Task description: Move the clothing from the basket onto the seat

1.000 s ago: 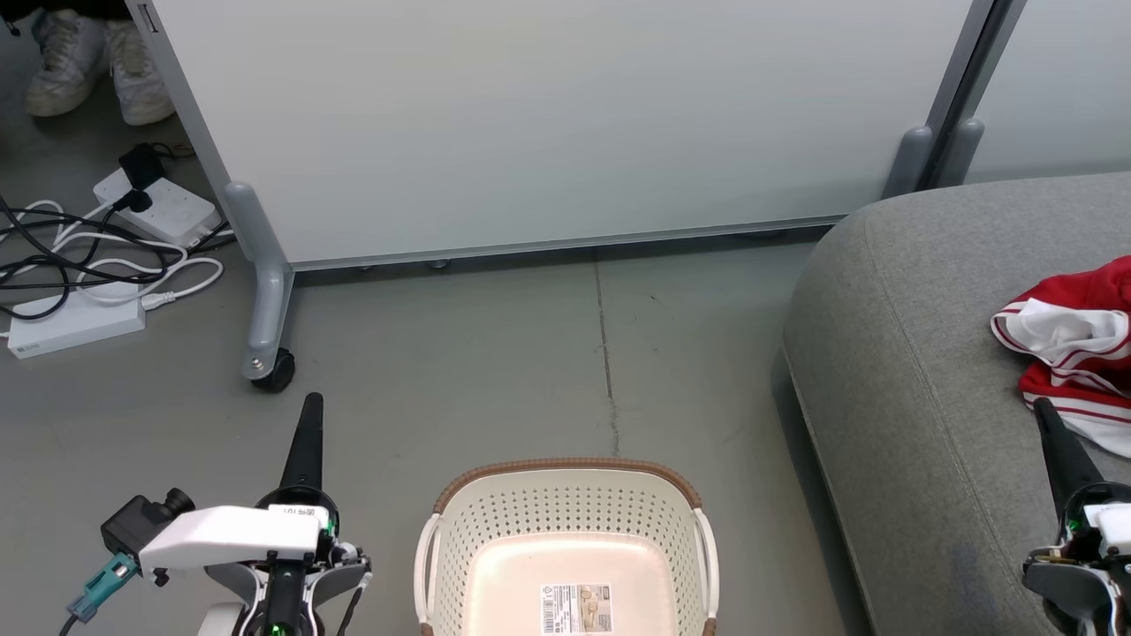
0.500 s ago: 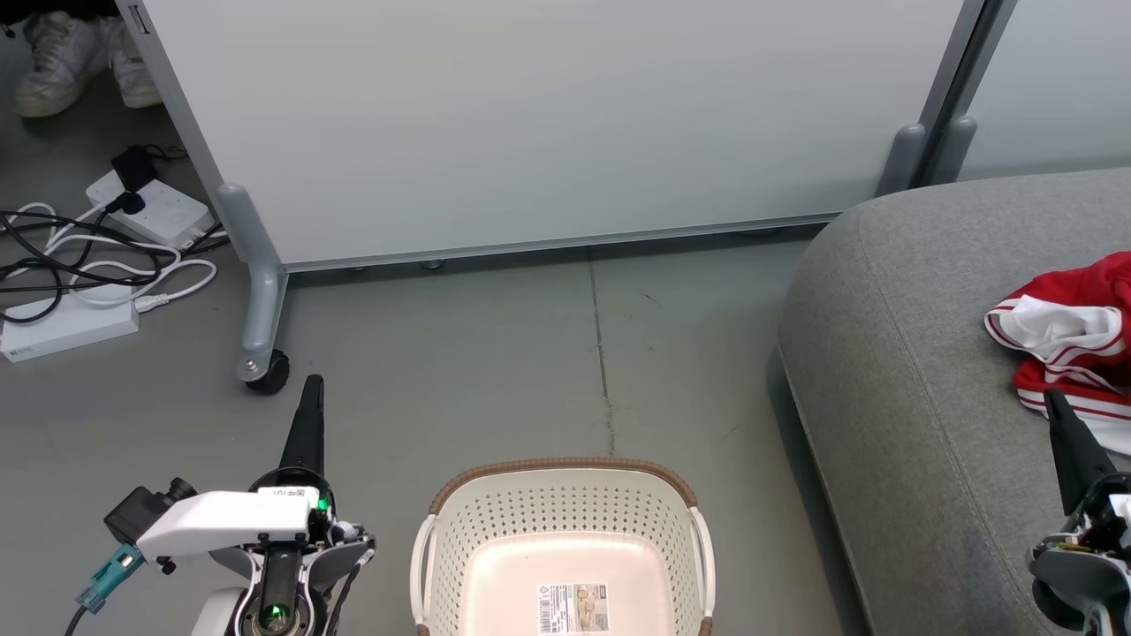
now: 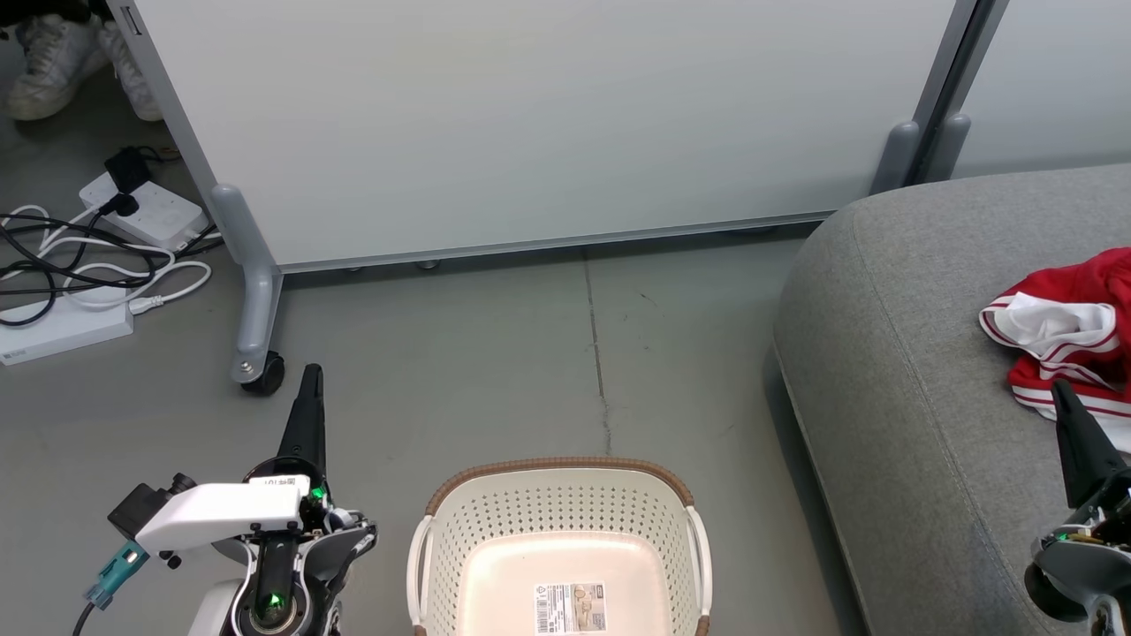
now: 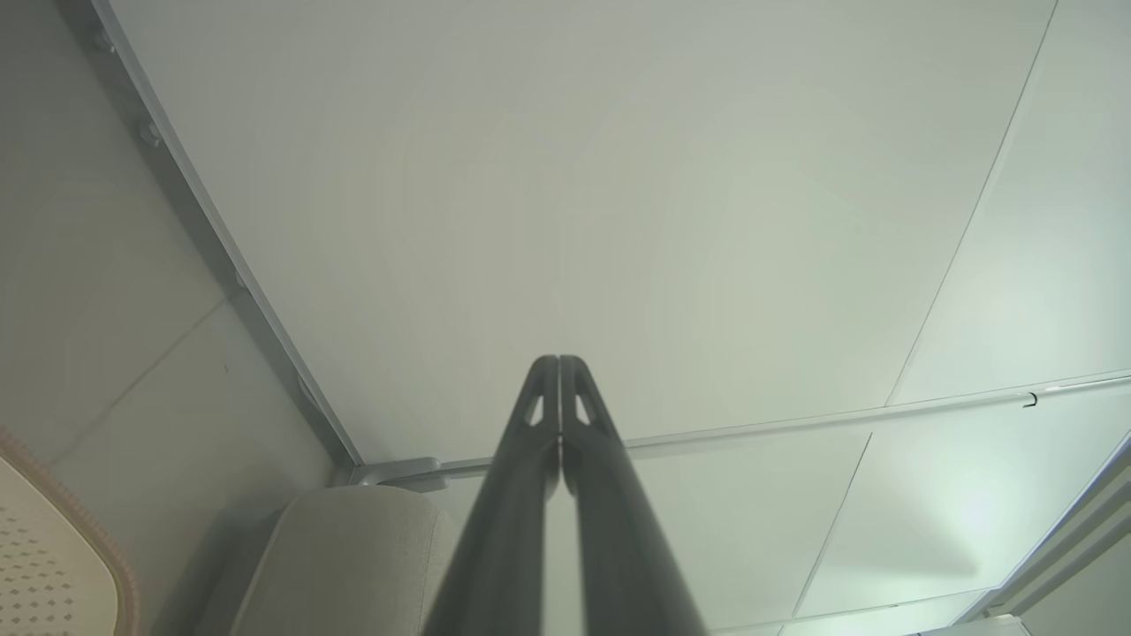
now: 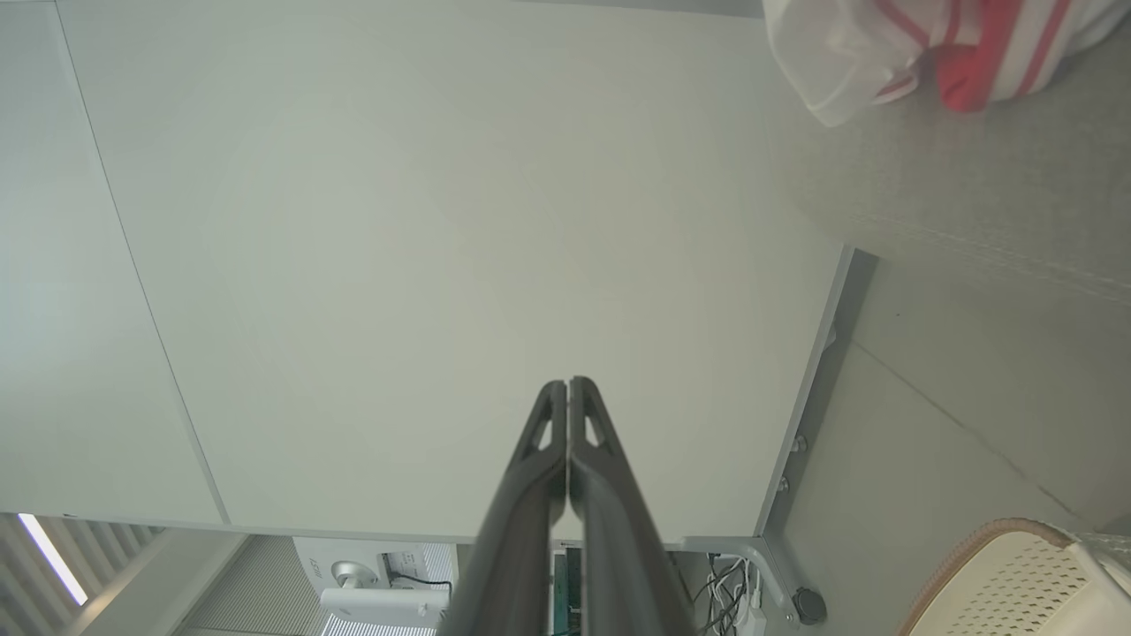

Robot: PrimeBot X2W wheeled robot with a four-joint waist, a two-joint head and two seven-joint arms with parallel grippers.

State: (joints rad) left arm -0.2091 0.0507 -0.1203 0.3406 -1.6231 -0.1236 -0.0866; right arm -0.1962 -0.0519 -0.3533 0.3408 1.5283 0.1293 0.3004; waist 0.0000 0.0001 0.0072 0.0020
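The cream-white basket (image 3: 565,499) with a brown rim stands on the floor at the bottom centre; only a label sticker (image 3: 572,608) lies in it. Red clothing (image 3: 1074,340) with white stripes is heaped on the grey seat (image 3: 892,371) at the right; a corner of the clothing (image 5: 919,53) also appears in the right wrist view. My left gripper (image 3: 309,375) is shut and empty, over the floor left of the basket. My right gripper (image 3: 1058,393) is shut and empty, its tip just in front of the clothing. Each wrist view has its fingers pressed together, left gripper (image 4: 558,364) and right gripper (image 5: 566,386).
A pale wheeled partition (image 3: 548,124) crosses the back, its castor (image 3: 261,375) near my left gripper. Power strips and tangled cables (image 3: 97,256) lie on the floor at far left. A person's white shoes (image 3: 62,62) stand behind the partition.
The camera has shifted, so the whole scene slid left and up a little. The right gripper sits a bit higher and further right in view. Both stay shut.
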